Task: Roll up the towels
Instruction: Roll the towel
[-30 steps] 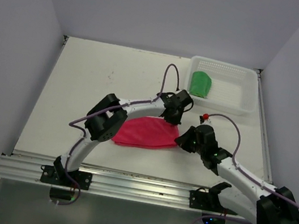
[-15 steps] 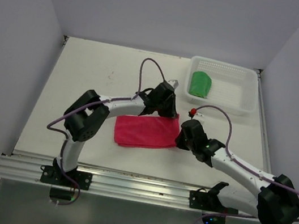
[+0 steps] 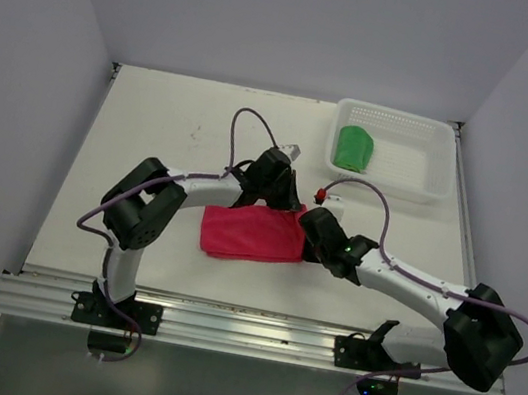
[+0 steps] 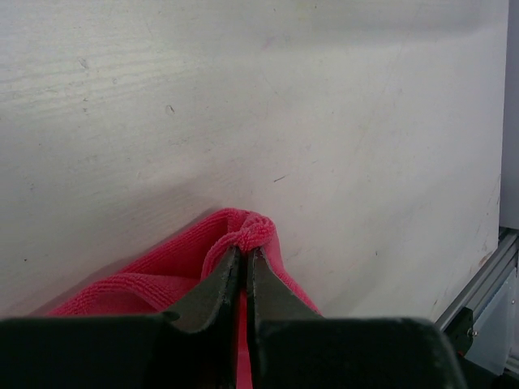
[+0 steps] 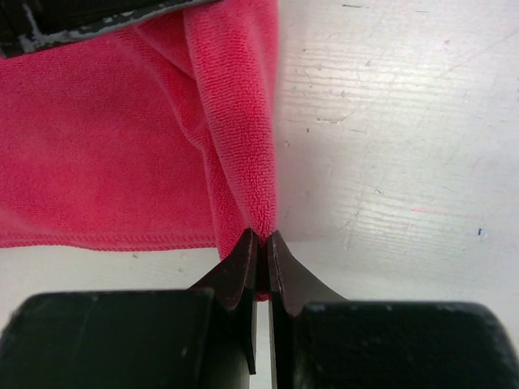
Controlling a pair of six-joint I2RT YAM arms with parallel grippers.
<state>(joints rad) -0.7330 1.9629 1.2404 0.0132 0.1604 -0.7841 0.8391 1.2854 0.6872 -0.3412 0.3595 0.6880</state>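
The pink-red towel lies on the table in the middle. My left gripper is shut on its far right corner. My right gripper is shut on its near right corner, and the right edge is lifted between the two grippers. The left gripper's finger shows at the top left of the right wrist view. The bright green towel sits rolled in the mesh basket at the far right.
White walls enclose the table on the left, back and right. The metal rail runs along the near edge. A table edge and rail show in the left wrist view.
The left gripper has carried the towel's right edge leftward. The towel has kept its roughly rectangular shape.
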